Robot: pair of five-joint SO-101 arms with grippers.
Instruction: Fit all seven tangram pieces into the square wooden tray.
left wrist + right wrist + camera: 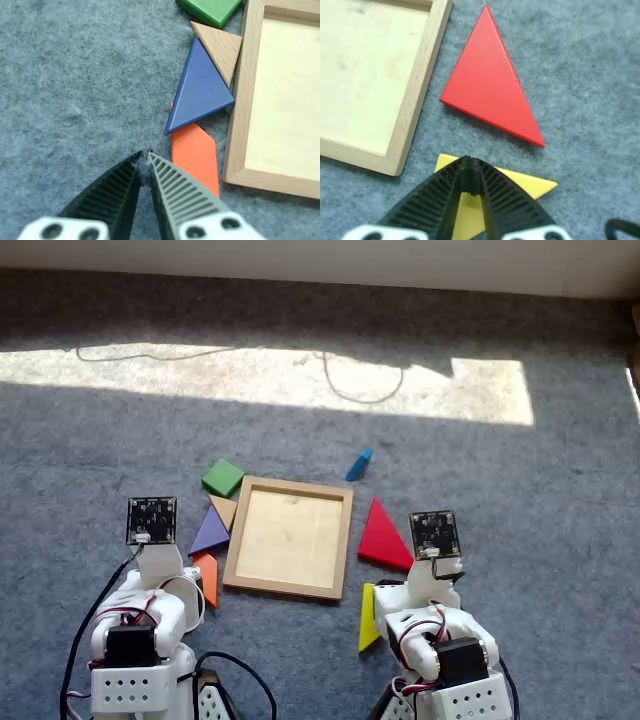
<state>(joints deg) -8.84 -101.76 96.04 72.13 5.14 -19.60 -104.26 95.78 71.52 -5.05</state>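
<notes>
Now left gripper (145,157) pressed together beside orange piece (195,155); right gripper (468,167) likewise over yellow triangle (532,185).

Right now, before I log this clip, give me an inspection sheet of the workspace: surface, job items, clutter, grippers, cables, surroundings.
Surface: grey-blue carpet, with a sunlit strip across the far part.
Job's things: square wooden tray empty; green square, tan triangle, purple-blue triangle and orange piece along its left-arm side; red triangle and yellow triangle on its right-arm side; blue piece beyond its far corner.
Clutter: nothing seen.
Grippers: left gripper shut, empty, beside the orange piece; right gripper shut, over the yellow triangle.
Cables: thin cable loops through the sunlit strip; black cable by the arm bases.
Surroundings: pale wall along the far edge.
</notes>
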